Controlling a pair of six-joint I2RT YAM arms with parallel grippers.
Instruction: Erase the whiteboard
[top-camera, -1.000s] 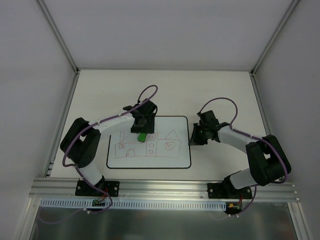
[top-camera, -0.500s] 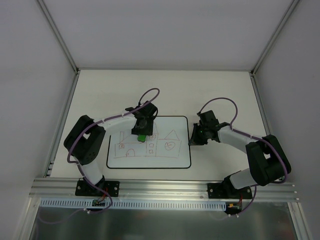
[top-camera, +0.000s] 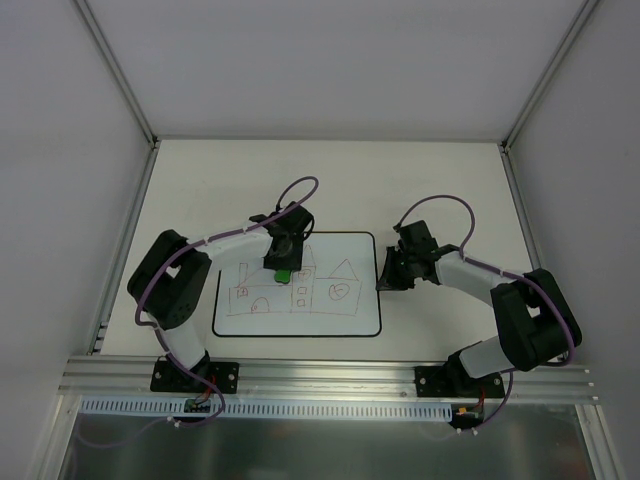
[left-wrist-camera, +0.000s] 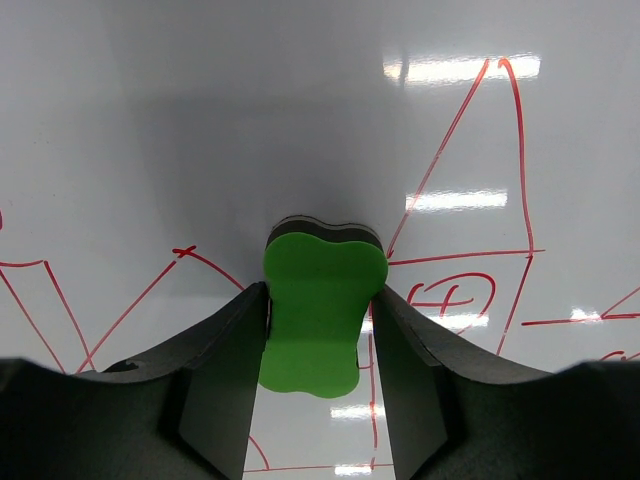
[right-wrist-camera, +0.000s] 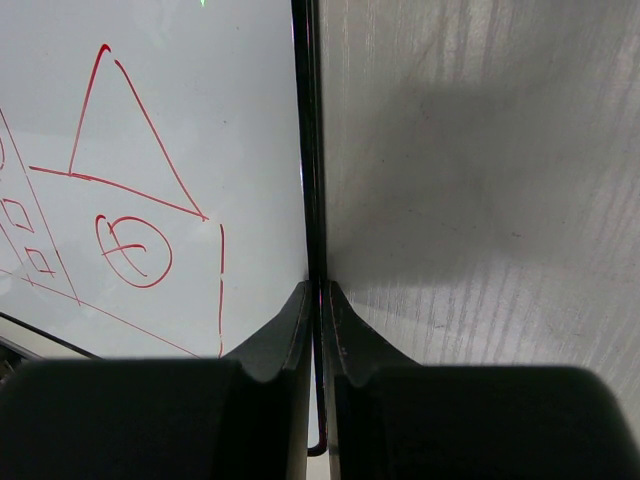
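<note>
The whiteboard (top-camera: 300, 322) lies flat on the table and bears a red line drawing of houses (top-camera: 290, 290). My left gripper (top-camera: 283, 266) is shut on a small green eraser (top-camera: 283, 272), which is pressed onto the upper middle of the board. In the left wrist view the eraser (left-wrist-camera: 320, 310) sits between both fingers on the whiteboard (left-wrist-camera: 200, 130), beside a red roof line. My right gripper (top-camera: 386, 279) is shut on the board's right edge. In the right wrist view its fingers (right-wrist-camera: 290, 330) pinch the black border (right-wrist-camera: 311, 150) of the whiteboard (right-wrist-camera: 200, 100).
The pale table top (right-wrist-camera: 480, 200) lies to the right of the board. Grey enclosure walls (top-camera: 60, 150) and metal frame posts surround the table. An aluminium rail (top-camera: 330, 375) with both arm bases runs along the near edge.
My left arm's elbow has shifted a little and the eraser has slid slightly on the upper middle of the board. My right arm has stayed at the board's edge.
</note>
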